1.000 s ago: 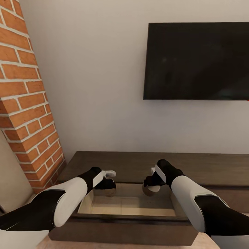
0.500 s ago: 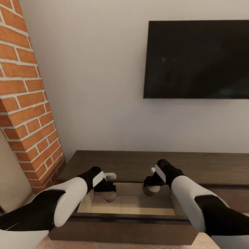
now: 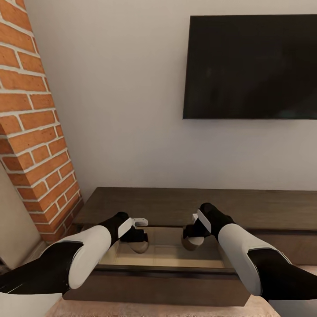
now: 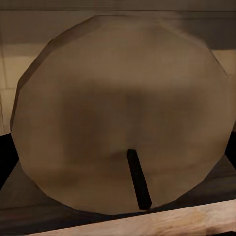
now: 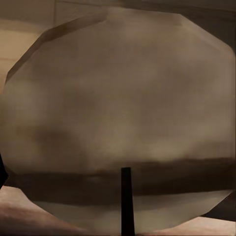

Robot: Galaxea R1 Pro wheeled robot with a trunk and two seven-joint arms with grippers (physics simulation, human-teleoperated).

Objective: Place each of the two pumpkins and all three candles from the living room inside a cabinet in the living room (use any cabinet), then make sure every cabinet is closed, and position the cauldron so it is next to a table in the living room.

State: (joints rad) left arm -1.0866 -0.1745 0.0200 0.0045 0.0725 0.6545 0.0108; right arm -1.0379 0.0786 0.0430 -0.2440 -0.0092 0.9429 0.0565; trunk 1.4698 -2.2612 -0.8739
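The long dark-brown cabinet (image 3: 176, 206) stands against the wall with one wide drawer (image 3: 169, 256) pulled out, its pale wood lining showing. Over the drawer's left half my left gripper (image 3: 138, 240) is shut on a squat tan candle (image 3: 140, 247). Over the right half my right gripper (image 3: 193, 235) is shut on a second candle (image 3: 192, 243). Close up, the left wrist view has its candle (image 4: 118, 113) with a black wick, and the right wrist view has the other candle (image 5: 118, 108). Both candles hang just above the drawer's floor. The pumpkins, cauldron and table are out of view.
A black TV (image 3: 251, 66) hangs on the white wall above the cabinet. The brick fireplace (image 3: 31, 127) rises at the left, close to the cabinet's left end. The drawer's dark front panel (image 3: 154, 286) lies between me and the candles.
The whole picture has slid up a little, so the camera has moved. Both grippers still hold their candles over the drawer; the left candle has bobbed slightly.
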